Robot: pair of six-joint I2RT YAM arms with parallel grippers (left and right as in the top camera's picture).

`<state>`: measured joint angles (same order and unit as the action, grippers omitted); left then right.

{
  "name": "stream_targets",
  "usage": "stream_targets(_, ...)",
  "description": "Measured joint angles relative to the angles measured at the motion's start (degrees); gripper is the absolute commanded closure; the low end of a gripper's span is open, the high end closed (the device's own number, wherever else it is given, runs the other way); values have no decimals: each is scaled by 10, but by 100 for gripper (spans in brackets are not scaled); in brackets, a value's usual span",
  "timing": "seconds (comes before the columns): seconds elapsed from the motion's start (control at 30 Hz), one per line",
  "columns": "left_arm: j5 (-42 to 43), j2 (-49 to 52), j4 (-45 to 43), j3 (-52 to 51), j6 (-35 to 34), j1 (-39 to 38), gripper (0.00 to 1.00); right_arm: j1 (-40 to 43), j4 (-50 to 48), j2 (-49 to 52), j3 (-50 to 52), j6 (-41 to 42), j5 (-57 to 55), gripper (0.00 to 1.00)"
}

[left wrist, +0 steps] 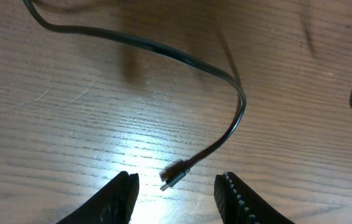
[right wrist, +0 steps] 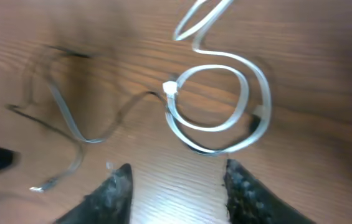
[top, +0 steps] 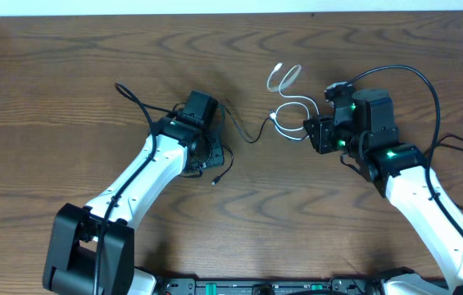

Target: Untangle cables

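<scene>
Left wrist view
- left end effector (left wrist: pixel 177 178): fingers (left wrist: pixel 118 198) apart, clamped on nothing
- plug end of the black cable (left wrist: pixel 173 177) lies flat on the worktop (left wrist: pixel 70 124) between the two fingertips, touching neither
- from the plug the cord runs up and right, bends sharply, then trails off to the upper left
- a second dark arc of cord shows at the right edge

Right wrist view (blurred)
- right end effector (right wrist: pixel 178 167): fingers apart, nothing between them, above bare wood
- just beyond the tips lies the white cable (right wrist: pixel 171 90), coiled in a round double loop with a small white plug on its left side
- a narrower loop of it sits further out, at the top of the frame
- a thin dark strand comes in from the left in a wavy line and meets the white loop at that plug
- a dark stretch also shows along the loop's lower edge
- cannot tell from the blur whether the two cords cross there or only touch

Overhead
- both arms reach in from the near edge, left arm left of centre, right arm on the right
- black cord lies beside the left arm's tip and stretches right toward the white one
- white loops lie just left of and beyond the right arm's tip, the farthest items on the worktop
</scene>
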<state>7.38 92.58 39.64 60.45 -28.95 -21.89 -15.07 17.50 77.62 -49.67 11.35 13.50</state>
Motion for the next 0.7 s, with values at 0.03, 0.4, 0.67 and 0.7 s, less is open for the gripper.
stream_targets(0.03, 0, 0, 0, 0, 0, 0, 55, 0, 5, 7, 0, -7, -15, 45)
stream_targets(0.4, 2, 0, 0, 0, 0, 0, 55, 43, 59, 106, -30, -59, 14, 40)
stream_targets(0.67, 4, 0, 0, 0, 0, 0, 55, 83, 188, 169, -206, -137, 38, 33)
stream_targets(0.7, 4, 0, 0, 0, 0, 0, 55, 83, 188, 177, -219, -148, 40, 33)
